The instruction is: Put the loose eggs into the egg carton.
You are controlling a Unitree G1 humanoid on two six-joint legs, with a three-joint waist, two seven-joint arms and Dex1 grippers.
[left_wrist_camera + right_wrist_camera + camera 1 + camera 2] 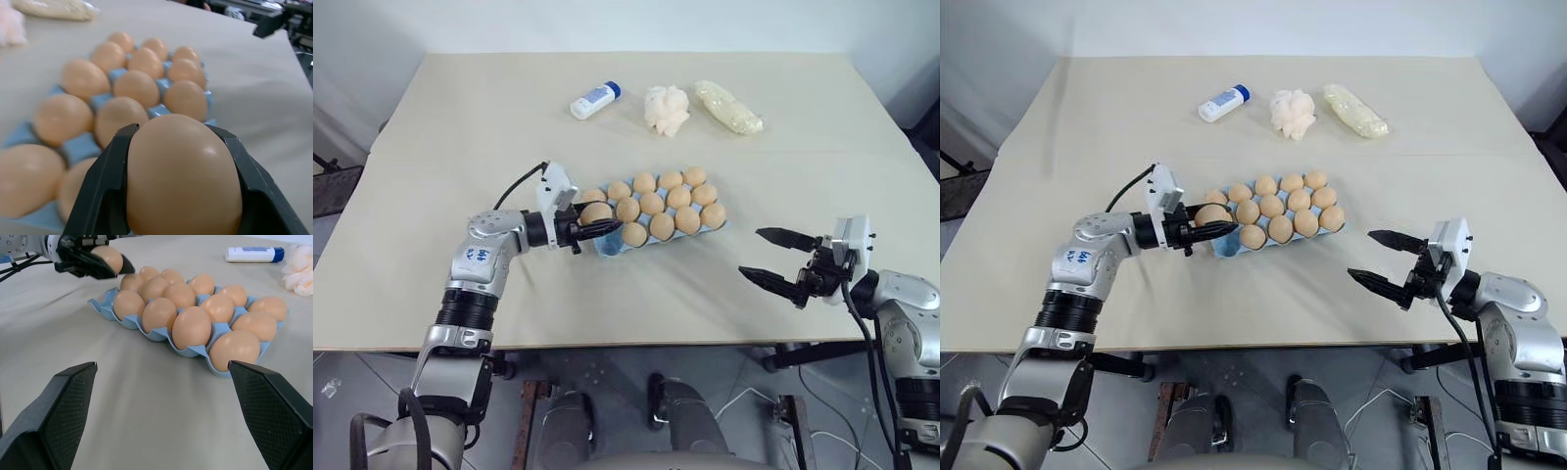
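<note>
Egg [596, 211] clenched between the left gripper's [590, 230] black fingers hovers over the blue egg carton's [607, 248] near-left end; right gripper [773, 258] waits spread wide, well apart.

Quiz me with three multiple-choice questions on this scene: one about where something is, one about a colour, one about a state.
1. Where is the white bottle?
A. on the table, beyond the egg carton
B. inside the carton
C. on the floor

2. What colour is the egg carton?
A. green
B. light blue
C. red

3. The left hand is:
A. open and empty
B. shut on an egg
C. shut on the bottle

Answers:
1 A, it lies past the carton.
2 B, blue shows between the seated eggs.
3 B, it clamps an egg at the carton's end.
</note>
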